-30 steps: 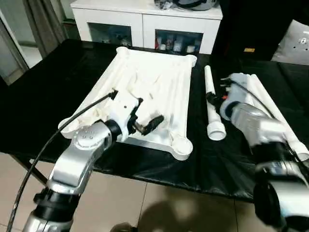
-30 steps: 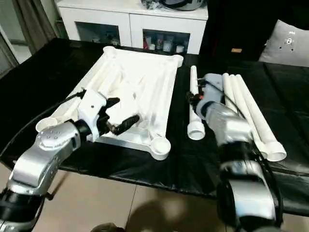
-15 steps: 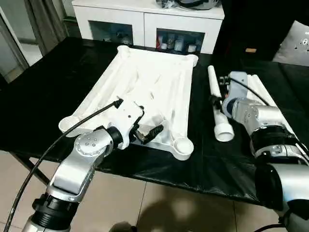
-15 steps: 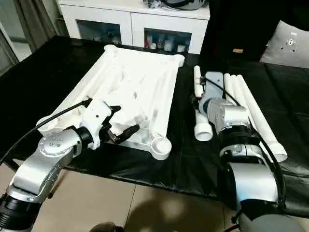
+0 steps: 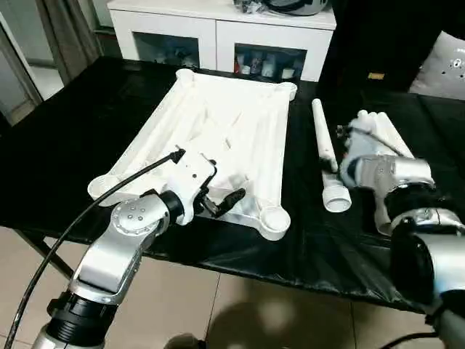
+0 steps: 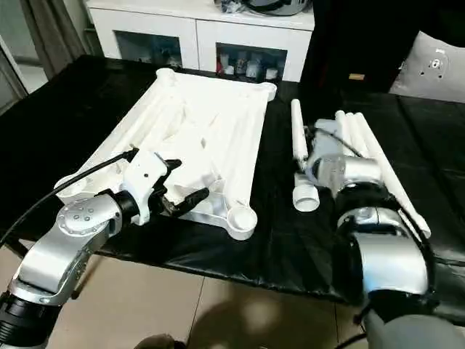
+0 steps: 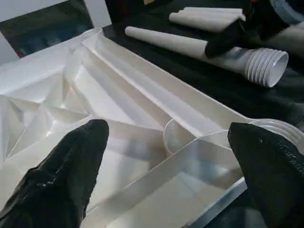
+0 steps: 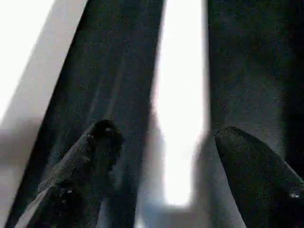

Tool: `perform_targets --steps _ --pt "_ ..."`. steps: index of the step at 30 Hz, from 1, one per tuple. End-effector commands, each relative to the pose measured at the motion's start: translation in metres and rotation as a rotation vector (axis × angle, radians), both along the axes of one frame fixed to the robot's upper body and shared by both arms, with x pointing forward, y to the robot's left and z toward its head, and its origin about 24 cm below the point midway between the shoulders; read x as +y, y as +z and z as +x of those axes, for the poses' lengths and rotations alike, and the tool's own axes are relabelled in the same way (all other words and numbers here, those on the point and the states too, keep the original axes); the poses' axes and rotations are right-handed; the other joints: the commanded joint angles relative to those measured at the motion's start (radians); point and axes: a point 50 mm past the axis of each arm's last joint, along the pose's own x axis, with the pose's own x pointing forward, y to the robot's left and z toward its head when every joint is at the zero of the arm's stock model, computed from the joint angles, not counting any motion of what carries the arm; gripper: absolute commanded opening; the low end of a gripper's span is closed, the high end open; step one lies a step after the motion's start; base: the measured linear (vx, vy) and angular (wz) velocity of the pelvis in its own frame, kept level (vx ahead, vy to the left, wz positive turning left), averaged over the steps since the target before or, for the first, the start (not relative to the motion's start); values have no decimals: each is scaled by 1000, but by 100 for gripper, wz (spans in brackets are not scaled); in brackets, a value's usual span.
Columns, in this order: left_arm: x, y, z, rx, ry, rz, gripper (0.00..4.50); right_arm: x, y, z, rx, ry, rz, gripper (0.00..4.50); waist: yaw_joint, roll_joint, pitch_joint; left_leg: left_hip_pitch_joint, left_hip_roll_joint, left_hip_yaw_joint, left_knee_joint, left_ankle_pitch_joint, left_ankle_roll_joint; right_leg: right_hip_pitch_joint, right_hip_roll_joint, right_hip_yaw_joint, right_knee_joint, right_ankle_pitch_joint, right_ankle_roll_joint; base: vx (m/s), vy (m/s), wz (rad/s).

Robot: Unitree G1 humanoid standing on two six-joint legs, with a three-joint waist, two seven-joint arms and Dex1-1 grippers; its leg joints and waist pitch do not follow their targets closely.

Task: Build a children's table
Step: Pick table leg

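- Table top (image 5: 232,138): white plastic, rectangular, lying upside down with the ribbed underside facing up, on the black-covered work table (image 5: 80,131); rounded sockets at the corners, the near right socket (image 5: 270,218) close to the work table's front edge.
- Single leg (image 5: 325,156): white tube lying on the black cover just right of the table top, apart from it, flared ribbed end (image 5: 336,198) toward the robot.
- Remaining legs (image 6: 374,156): a bundle of white tubes lying side by side farther right (count not clear, partly behind the right forearm).
- Left gripper (image 5: 218,201): over the near edge of the table top, between its two near corner sockets; the two black fingers (image 7: 71,166) spread wide, nothing between them. Left wrist view shows ribs and the near right socket beneath the gap.
- Right gripper (image 8: 164,161): down at the single leg, near its flared end; fingers spread wide on either side of the white tube, which lies in the gap (contact cannot be told). One black fingertip (image 7: 228,38) shows against the leg in the left wrist view.
- White cabinet (image 5: 218,33): behind the work table, glass-fronted compartments holding small items.
- Floor (image 5: 218,305): pale tiles below the front edge.
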Motion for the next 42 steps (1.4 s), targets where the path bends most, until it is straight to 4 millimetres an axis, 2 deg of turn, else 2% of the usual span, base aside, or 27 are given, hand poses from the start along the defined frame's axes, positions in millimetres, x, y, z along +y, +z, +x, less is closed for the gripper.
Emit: perform_targets --steps 1,2,6,9,17,28,34,38,39,40,42 --pt "-2 1 -2 -6 -20 16 450 2 0 -1 19 2 57 360 1 -9 -71 14 103 -41 -64 -61 53 53 -145 79 -66 -90 -181 0 0 0" --pt "-2 1 -2 -6 -20 16 450 2 -1 -1 22 2 61 334 2 -9 -72 15 104 -41 -63 -60 52 51 -147 79 -66 -87 -183 0 0 0" --pt "-2 0 -3 -6 -21 16 450 3 -6 -4 48 10 67 300 1 -14 -71 14 103 -39 -63 -60 49 52 -148 79 -67 -94 -185 0 0 0" --pt "-3 0 -3 -5 -23 15 450 2 -9 -6 75 18 72 277 2 -10 -71 15 102 -39 -63 -59 49 51 -148 79 -67 -100 -185 0 0 0" --pt "-5 -1 -4 0 -33 13 450 -2 -14 -10 106 9 73 204 2 -11 -70 15 102 -39 -62 -64 47 51 -149 79 -70 -113 -182 0 0 0" --pt "-6 -1 -6 16 -54 4 450 0 -15 -11 102 26 69 191 2 -11 -71 15 102 -39 -63 -62 47 50 -147 79 -68 -111 -181 0 0 0" --pt "-5 0 -6 17 -53 3 450 -5 -13 -8 49 -36 68 191 3 -10 -70 17 104 -39 -63 -71 39 49 -149 80 -70 -115 -180 0 0 0" --pt "-4 0 -6 18 -49 1 450 -10 5 2 -106 -67 97 191 3 -11 -70 15 103 -39 -63 -71 41 51 -149 80 -68 -103 -174 0 0 0" --pt "-3 0 -6 18 -48 1 450 -10 10 4 -158 -73 114 191 3 -8 -72 16 102 -40 -62 -66 41 51 -149 79 -66 -98 -174 0 0 0" --pt "-3 0 -6 17 -46 1 450 -13 17 7 -221 -70 100 191 2 -11 -73 14 102 -39 -62 -60 47 52 -148 79 -65 -88 -175 0 0 0" --pt "-3 0 -5 16 -44 1 450 -14 24 9 -279 -71 106 191 3 -7 -72 14 102 -40 -62 -58 52 50 -148 78 -66 -86 -174 0 0 0"
